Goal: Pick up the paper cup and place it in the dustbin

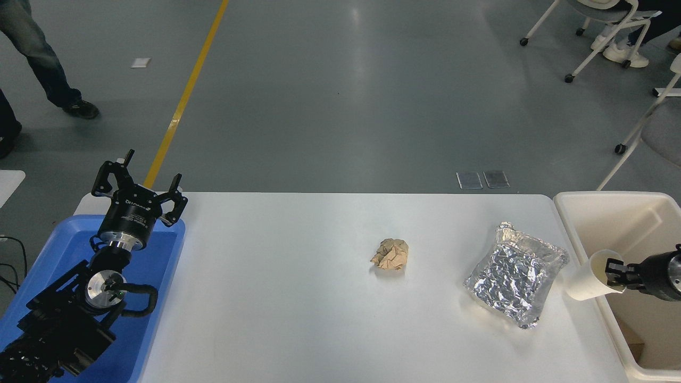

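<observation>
Right gripper (pixel 612 272) clamped on paper cup (pixel 590 276) rim at table's right edge; carry fully over dustbin (pixel 585 199) wall before letting go.

White table (pixel 298 298) carries three things: a crumpled brown paper ball (pixel 391 254) near its middle, a crinkled silver foil bag (pixel 515 279) well right of the ball, and a blue tray (pixel 154 298) far left of it at the table's edge.
</observation>
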### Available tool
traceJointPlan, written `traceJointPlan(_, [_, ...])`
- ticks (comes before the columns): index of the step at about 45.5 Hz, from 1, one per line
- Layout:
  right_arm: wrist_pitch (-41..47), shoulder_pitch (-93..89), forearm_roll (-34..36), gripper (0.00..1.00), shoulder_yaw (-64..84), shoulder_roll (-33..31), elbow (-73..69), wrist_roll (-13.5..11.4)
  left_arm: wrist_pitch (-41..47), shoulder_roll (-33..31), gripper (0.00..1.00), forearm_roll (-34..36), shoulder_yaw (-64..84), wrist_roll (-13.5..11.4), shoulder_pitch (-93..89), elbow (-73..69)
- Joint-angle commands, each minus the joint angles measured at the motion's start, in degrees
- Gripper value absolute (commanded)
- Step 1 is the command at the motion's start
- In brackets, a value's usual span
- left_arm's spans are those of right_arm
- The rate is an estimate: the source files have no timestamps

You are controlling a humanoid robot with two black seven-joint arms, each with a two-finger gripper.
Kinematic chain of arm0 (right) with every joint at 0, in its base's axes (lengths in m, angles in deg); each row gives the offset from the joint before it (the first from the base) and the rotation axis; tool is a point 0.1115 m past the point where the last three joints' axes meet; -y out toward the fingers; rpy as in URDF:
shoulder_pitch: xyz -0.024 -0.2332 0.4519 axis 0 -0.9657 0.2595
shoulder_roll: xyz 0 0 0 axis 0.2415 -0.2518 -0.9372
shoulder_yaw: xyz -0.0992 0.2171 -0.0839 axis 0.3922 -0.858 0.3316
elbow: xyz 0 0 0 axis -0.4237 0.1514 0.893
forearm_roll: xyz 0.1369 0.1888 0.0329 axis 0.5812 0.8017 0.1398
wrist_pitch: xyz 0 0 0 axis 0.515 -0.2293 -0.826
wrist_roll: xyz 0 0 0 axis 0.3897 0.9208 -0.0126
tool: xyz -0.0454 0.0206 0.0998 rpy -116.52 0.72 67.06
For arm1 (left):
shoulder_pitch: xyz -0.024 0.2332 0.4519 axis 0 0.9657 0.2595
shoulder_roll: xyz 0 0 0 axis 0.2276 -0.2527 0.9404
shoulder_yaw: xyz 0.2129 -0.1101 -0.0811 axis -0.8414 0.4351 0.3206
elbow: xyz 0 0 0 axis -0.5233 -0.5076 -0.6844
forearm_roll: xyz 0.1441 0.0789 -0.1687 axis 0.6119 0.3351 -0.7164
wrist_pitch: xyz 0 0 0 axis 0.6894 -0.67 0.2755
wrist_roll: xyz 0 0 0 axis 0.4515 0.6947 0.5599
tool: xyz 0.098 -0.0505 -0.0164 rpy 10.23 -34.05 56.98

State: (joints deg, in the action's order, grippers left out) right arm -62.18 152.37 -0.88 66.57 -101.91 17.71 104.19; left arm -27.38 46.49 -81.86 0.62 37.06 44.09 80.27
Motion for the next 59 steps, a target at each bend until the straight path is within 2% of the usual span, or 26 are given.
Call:
traceJointPlan(1, [1.27, 9.60, -6.87, 0.00, 3.49, -4.85, -1.62, 0.09, -0.09, 0.00, 0.99, -0.02, 0.00, 0.00, 0.06, -0.07])
traceJointPlan(13, [1.18, 25.86, -10.48, 0.00, 10.16, -8.46, -8.11, 0.17, -0.08, 0.00, 0.99, 0.07, 0.00, 0.00, 0.06, -0.07])
traceJointPlan(28, [1.45, 44.94, -13.38, 0.00, 16.50, -8.20, -14.80, 0.79, -0.08, 0.00, 0.99, -0.02, 0.00, 0.00, 0.06, 0.02])
traceJointPlan(59, [1.98, 43.20, -12.42, 0.00, 15.27, -8.46, -11.38, 0.35, 0.00, 0.00, 0.99, 0.07, 0.00, 0.00, 0.06, -0.07])
